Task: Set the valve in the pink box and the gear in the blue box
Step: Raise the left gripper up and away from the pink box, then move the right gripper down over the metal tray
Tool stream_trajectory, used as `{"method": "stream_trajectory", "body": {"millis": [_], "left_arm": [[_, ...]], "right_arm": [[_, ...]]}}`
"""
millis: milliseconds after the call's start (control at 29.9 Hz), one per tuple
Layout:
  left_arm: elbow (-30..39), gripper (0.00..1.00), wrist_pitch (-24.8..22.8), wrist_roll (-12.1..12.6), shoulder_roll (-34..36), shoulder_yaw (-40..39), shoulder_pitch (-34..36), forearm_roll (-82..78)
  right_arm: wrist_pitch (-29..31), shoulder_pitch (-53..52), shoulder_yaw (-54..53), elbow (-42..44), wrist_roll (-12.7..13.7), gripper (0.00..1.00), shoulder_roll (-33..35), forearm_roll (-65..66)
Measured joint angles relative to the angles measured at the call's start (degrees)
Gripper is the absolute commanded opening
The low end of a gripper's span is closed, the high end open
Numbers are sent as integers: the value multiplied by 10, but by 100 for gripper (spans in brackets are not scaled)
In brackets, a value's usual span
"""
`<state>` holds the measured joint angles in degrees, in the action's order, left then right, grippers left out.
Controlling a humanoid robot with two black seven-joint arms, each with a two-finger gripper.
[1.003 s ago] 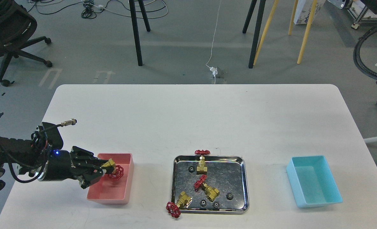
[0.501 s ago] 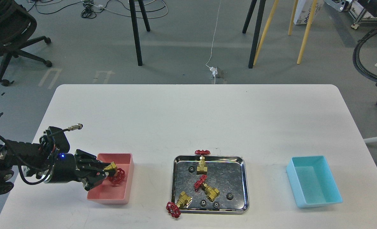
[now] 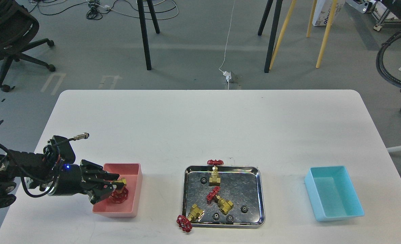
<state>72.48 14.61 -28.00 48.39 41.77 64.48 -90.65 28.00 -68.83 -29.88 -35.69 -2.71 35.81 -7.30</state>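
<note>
At far left: left arm [image 3: 21,173] comes in low over tabletop [image 3: 200,128], black, blue LED lit on wrist.
Left gripper [image 3: 110,188]: reaches over near-left part of pink box; fingers [image 3: 107,177] spread w/ valve at their tips. Cannot tell if they touch it or have let go.
Valve [image 3: 119,193]: inside pink box, brass body toward the fingers, red handwheel lower, seems to sit on box floor.
Pink box [image 3: 134,173]: open-top, on tabletop left of tray, well apart from it.
Tray [image 3: 259,193]: shiny steel, centre of tabletop near front edge.
Back valve [image 3: 215,173]: upright-ish at tray's back edge, red wheel [image 3: 215,162] over the rim, brass body inside.
Mid valve [image 3: 219,199]: lying in tray, wheel to left, brass body to right.
Front valve [image 3: 190,217]: lies across tray's front-left corner, brass part on rim, red wheel out on tabletop.
Gears: 4 seen, tiny, black, all in tray – one at back-left [image 3: 204,180] just beside back valve, two at front [image 3: 216,216] [image 3: 230,218], one at right [image 3: 244,209].
Blue box [image 3: 353,198]: turquoise, open-top, right of tray, well apart; nothing seen inside.
Right gripper: not in view.
</note>
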Motion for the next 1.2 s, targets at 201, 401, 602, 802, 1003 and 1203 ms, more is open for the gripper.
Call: {"method": "stream_trajectory", "body": {"millis": [201, 401, 602, 802, 1003, 1203], "left_arm": [[7, 54, 6, 0, 24, -41, 1, 3], [39, 55, -1, 0, 83, -120, 5, 8], [100, 56, -91, 0, 150, -275, 8, 82], [108, 57, -214, 0, 122, -424, 2, 355], [106, 59, -319, 0, 42, -501, 0, 629], [85, 60, -326, 0, -55, -538, -28, 703]], "right_arm": [[0, 4, -4, -4, -1, 100, 3, 0], [0, 3, 19, -48, 0, 100, 2, 32], [0, -4, 98, -177, 2, 100, 16, 276], [0, -12, 192, -298, 2, 100, 20, 517], [0, -77, 390, -415, -2, 100, 5, 639], [0, -159, 560, -483, -8, 100, -63, 735]]}}
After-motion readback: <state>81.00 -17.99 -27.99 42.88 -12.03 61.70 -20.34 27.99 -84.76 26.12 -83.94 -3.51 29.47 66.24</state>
